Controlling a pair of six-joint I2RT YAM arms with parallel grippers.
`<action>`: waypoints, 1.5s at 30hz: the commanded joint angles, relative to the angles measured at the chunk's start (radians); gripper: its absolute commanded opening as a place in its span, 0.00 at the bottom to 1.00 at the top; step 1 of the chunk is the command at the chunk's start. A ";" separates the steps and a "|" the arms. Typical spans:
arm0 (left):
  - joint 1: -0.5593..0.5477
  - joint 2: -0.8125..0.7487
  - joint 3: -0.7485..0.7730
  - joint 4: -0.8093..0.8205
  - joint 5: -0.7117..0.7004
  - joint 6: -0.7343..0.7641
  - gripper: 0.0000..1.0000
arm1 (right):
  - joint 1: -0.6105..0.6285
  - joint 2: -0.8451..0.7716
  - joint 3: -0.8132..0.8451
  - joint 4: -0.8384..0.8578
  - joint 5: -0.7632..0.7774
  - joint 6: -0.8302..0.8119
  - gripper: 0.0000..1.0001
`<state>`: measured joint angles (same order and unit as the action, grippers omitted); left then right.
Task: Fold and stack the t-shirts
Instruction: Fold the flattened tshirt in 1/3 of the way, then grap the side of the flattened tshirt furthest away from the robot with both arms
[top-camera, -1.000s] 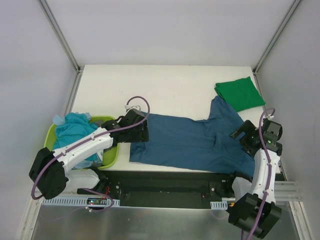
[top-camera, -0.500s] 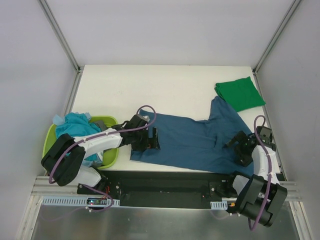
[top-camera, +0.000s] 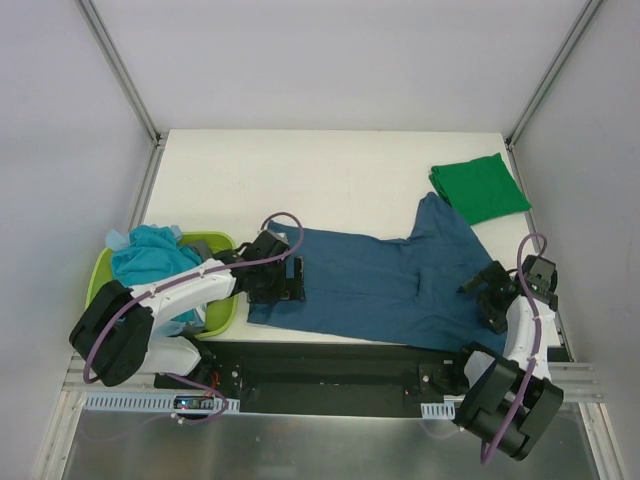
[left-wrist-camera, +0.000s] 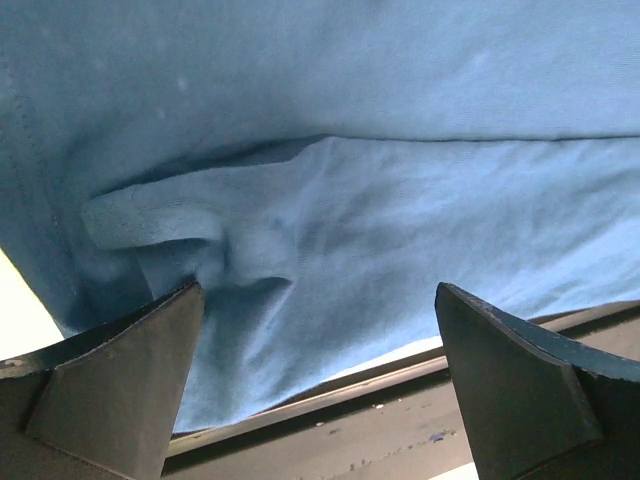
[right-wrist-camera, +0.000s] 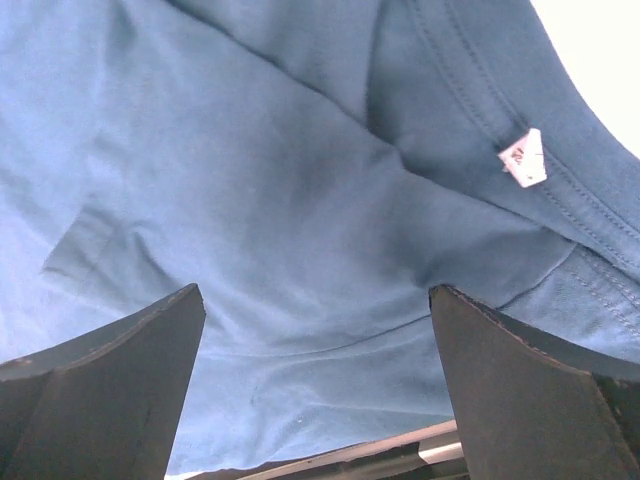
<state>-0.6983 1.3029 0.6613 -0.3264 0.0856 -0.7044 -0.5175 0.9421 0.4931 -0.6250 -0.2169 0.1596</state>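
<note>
Item: blue t-shirt (top-camera: 390, 290), spread flat along the near edge of the table (top-camera: 330, 180).
Your left gripper (top-camera: 291, 281) sits wide open over its left end, your right gripper (top-camera: 487, 292) wide open over its collar end; the folded green t-shirt (top-camera: 480, 187) lies beyond.

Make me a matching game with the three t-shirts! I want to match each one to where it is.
Things:
1. dark blue t-shirt
2. green t-shirt
3. turquoise t-shirt

Places:
A. folded, at the far right corner of the table
B. bunched up in the lime basket
C. spread out along the near side of the table

Pairs: 1-C, 2-A, 3-B.
</note>
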 joint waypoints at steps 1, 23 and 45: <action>0.008 -0.047 0.136 -0.074 0.009 0.121 0.99 | 0.008 -0.081 0.091 -0.017 -0.067 -0.060 0.96; 0.436 0.565 0.826 -0.177 -0.009 0.447 0.95 | 0.599 0.786 1.083 -0.063 -0.102 -0.945 0.96; 0.438 0.857 0.933 -0.227 0.055 0.441 0.08 | 0.603 1.419 1.667 -0.343 0.030 -1.078 0.92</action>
<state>-0.2550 2.1231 1.5955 -0.5129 0.1295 -0.2733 0.0811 2.3383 2.1132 -0.9375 -0.2348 -0.8883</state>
